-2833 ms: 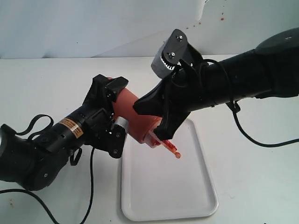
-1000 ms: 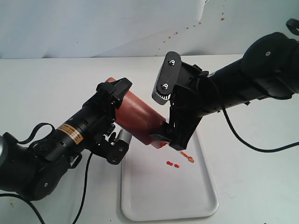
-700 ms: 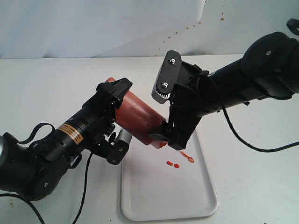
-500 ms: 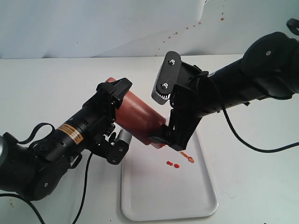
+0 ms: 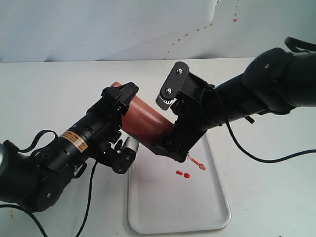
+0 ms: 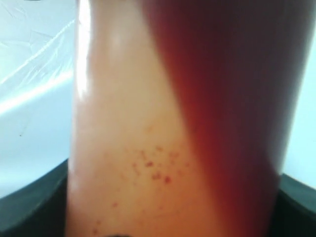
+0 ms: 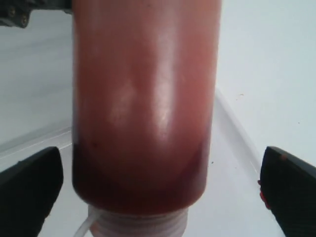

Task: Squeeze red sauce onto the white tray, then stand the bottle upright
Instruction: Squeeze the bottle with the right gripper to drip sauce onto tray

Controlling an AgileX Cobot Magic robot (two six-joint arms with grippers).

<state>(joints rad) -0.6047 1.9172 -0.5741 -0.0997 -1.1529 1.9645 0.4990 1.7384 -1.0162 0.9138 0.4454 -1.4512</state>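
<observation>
Judging from how things lie, the squeezing step is still under way: the red sauce [image 5: 182,174] is sitting as two small glossy blobs, side by side, on the white tray [image 5: 163,212]. A thin red streak is showing just beyond the nozzle end; whether it is hanging or lying on the tray cannot be told. Standing the bottle [image 5: 145,121] upright is also remaining, since it is leaning steeply, nozzle down over the tray's far part and base raised above the worktop [image 5: 276,187].

The left gripper [image 5: 123,126] is clamping the bottle near its base; in the left wrist view its dark fingers [image 6: 29,202] are pressing against both sides of the body. The right gripper [image 5: 170,123] is straddling the nozzle end, yet its fingers [image 7: 29,190] are standing wide apart, with bare gaps on either side of the bottle.

The bottle is looking translucent orange-red, darker where sauce is pooling toward the nozzle, with tiny red specks inside the wall.
</observation>
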